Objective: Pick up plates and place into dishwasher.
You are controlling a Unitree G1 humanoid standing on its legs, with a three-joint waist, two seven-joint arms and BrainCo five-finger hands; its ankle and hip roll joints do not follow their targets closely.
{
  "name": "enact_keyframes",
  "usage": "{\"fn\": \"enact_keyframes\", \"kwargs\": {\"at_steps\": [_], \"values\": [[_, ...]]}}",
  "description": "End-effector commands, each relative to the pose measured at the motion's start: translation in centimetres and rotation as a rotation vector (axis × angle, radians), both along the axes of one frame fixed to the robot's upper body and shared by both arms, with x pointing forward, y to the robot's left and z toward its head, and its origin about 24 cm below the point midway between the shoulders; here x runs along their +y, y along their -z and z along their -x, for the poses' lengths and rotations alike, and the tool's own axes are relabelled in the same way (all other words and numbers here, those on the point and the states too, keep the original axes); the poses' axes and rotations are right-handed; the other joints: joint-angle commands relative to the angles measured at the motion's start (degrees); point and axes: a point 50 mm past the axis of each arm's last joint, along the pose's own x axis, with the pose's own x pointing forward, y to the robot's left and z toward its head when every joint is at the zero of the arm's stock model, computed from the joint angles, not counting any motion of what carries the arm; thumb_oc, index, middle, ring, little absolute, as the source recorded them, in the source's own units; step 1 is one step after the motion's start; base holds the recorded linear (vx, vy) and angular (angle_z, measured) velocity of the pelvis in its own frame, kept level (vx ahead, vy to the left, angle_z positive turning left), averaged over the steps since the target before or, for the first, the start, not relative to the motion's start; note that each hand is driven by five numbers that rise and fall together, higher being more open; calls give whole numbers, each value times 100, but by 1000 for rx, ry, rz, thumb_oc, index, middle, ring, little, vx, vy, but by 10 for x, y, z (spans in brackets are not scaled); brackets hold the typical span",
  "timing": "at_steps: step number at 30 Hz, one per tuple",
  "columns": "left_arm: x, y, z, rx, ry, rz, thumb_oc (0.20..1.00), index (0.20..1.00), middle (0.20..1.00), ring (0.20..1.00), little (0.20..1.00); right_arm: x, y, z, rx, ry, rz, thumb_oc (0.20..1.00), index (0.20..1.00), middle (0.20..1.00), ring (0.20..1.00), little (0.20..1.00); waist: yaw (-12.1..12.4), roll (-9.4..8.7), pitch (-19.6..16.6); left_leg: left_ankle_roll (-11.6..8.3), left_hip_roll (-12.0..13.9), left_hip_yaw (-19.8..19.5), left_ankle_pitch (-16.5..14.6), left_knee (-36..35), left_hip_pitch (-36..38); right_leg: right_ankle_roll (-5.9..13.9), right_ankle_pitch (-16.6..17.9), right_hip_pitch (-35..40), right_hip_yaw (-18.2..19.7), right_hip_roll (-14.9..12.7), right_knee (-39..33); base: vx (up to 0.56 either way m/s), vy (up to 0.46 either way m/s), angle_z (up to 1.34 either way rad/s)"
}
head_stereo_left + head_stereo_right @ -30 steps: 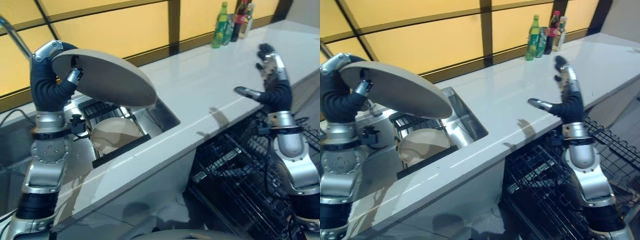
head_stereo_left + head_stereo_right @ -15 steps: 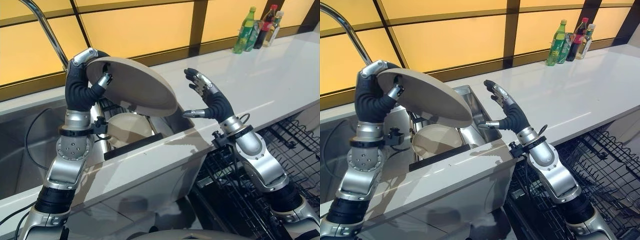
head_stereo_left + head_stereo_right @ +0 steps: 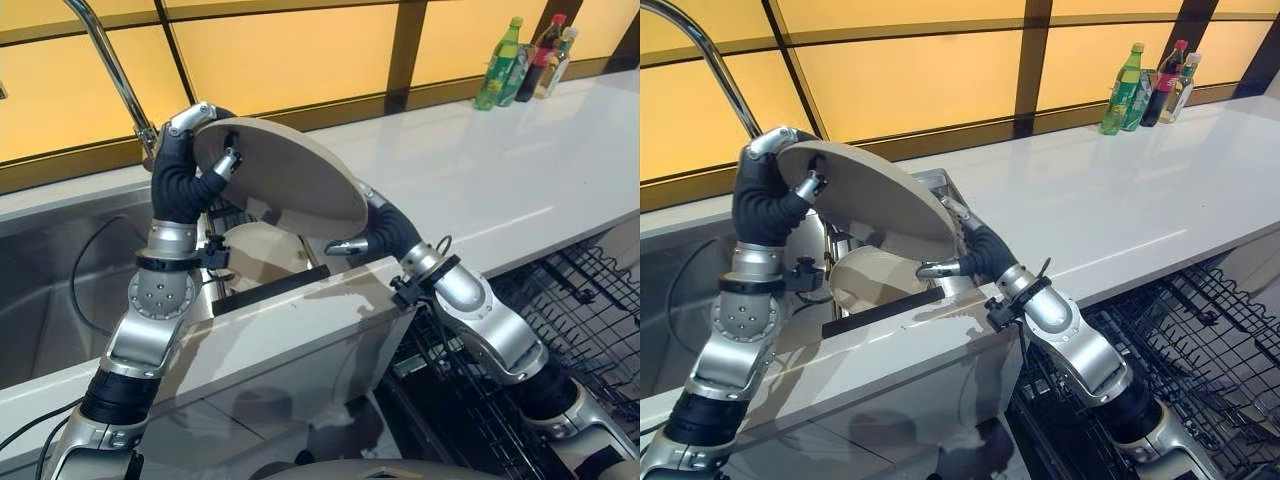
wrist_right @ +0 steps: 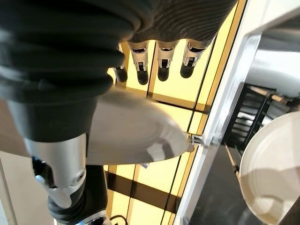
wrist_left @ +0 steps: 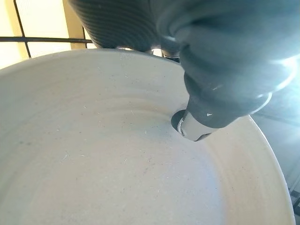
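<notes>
Plate (image 3: pixel 285 175) in left hand (image 3: pixel 185 170) above sink (image 3: pixel 60 270).

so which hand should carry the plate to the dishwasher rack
Probably the right hand: it is already under the plate and on the dishwasher rack's side. The left hand grips the far rim by the sink.

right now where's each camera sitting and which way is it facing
Left eye view: on the head, looking down at the sink, held plate, both arms.
Right eye view: same scene from slightly beside; bottles, dishwasher rack.
Left wrist view: on the left wrist, looking into the plate's face past the left hand.
Right wrist view: on the right wrist, looking up under the plate's rim past the right hand; second plate.
Shared: all show the held plate.
</notes>
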Motion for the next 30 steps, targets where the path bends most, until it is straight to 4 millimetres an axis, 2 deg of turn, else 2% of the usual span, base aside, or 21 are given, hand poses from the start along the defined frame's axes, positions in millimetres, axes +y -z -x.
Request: {"fn": "enact_keyframes", "kwargs": {"at_steps": [1, 6, 11, 16, 23, 24, 25, 30], "values": [[-15, -22, -5, -92, 61, 59, 200, 200, 200, 200, 200, 19, -28, 5, -92, -84, -95, 1000, 1000, 1000, 1000, 1000, 176, -111, -340, -154, 167, -253, 269, 21, -275, 290, 107, -417, -97, -194, 570, 13, -33, 4], [-27, -20, -10, -72, 81, 76, 200, 200, 200, 200, 200, 42, -42, 3, -128, -88, -121, 1000, 1000, 1000, 1000, 1000, 274, -118, -348, -161, 150, -347, 276, 25, -253, 277, 125, -364, -164, -209, 527, 31, -19, 6], [-33, -16, -13, -39, 103, 118, 200, 200, 200, 200, 200, 51, -53, 4, -144, -65, -176, 1000, 1000, 1000, 1000, 1000, 360, -133, -355, -158, 149, -397, 263, 36, -236, 270, 113, -330, -239, -230, 526, 30, -4, 8], [-39, -11, -15, 7, 125, 137, 200, 200, 200, 200, 200, 52, -63, 2, -164, -25, -225, 1000, 1000, 1000, 1000, 1000, 392, -139, -347, -145, 135, -417, 234, 39, -207, 282, 117, -308, -284, -253, 516, 6, 3, 2], [-39, -4, -16, 55, 134, 166, 200, 200, 200, 200, 200, 41, -66, 0, -160, 43, -298, 1000, 1000, 1000, 1000, 1000, 391, -119, -354, -117, 104, -400, 199, 61, -188, 300, 115, -303, -281, -277, 528, 2, 4, 1], [-39, -3, -16, 58, 135, 167, 200, 200, 200, 200, 200, 41, -66, 0, -160, 44, -302, 884, 884, 884, 884, 884, 391, -117, -353, -112, 99, -406, 195, 63, -182, 301, 115, -300, -283, -280, 533, 14, 24, 5], [-39, -2, -16, 63, 136, 170, 200, 200, 200, 200, 200, 41, -67, 0, -162, 39, -306, 200, 200, 200, 200, 200, 394, -117, -356, -106, 91, -414, 189, 61, -172, 304, 115, -297, -281, -281, 538, 16, 22, 5], [-38, 1, -17, 80, 141, 184, 200, 200, 200, 200, 200, 44, -62, 0, -110, -24, -306, 200, 200, 200, 200, 200, 398, -128, -383, -86, 63, -447, 185, 38, -142, 309, 104, -275, -288, -286, 543, 15, 22, 8]]}}
